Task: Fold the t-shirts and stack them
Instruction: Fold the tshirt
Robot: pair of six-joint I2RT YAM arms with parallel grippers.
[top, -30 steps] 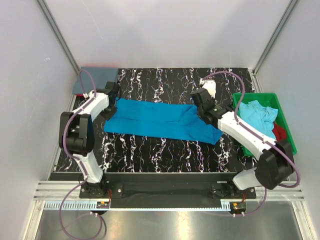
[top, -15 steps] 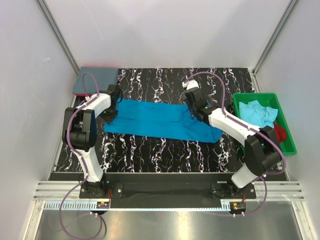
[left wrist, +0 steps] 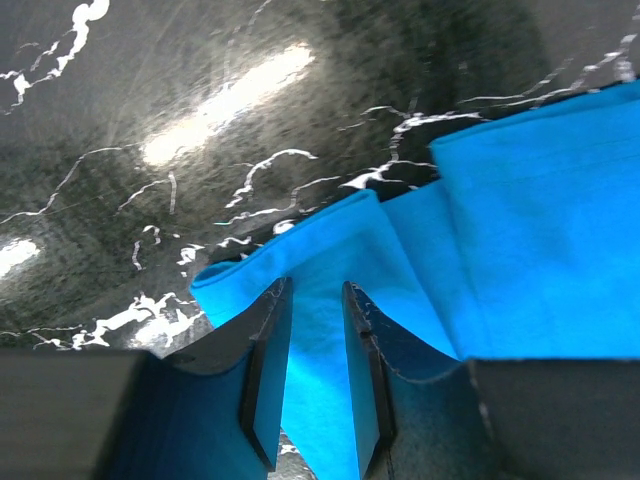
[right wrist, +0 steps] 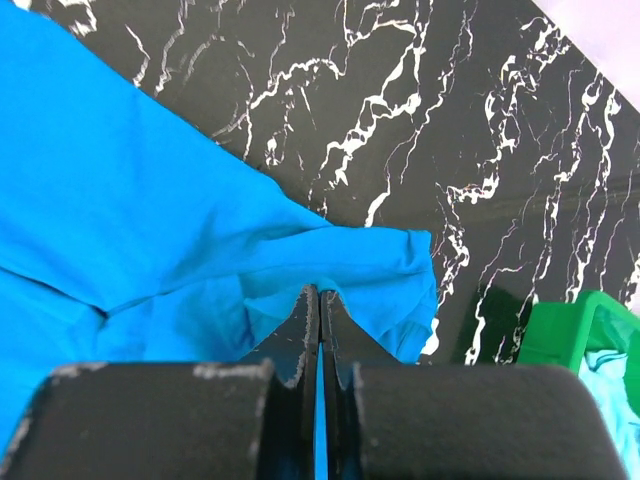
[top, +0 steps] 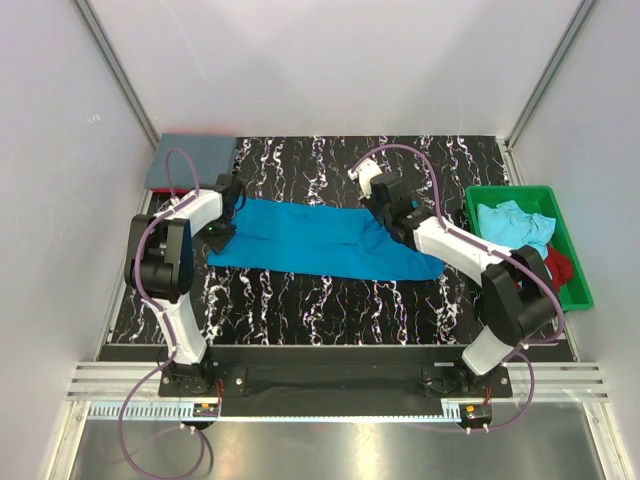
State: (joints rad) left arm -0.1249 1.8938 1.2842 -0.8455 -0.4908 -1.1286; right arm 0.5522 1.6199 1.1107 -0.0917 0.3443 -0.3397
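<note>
A bright turquoise-blue t-shirt lies stretched left to right across the black marbled table. My left gripper is at its left end. In the left wrist view the shirt shows a raised fold filling the narrow gap of that gripper. My right gripper is at the shirt's back right edge. In the right wrist view it is shut on nothing, and the shirt lies on the table below the tips. A folded slate grey-blue t-shirt lies in the back left corner.
A green tray stands at the right edge with a light aqua t-shirt and a red one in it. The tray's corner shows in the right wrist view. Grey walls close in the table on three sides.
My right gripper has moved left and towards the back. The left gripper has stayed almost where it was.
</note>
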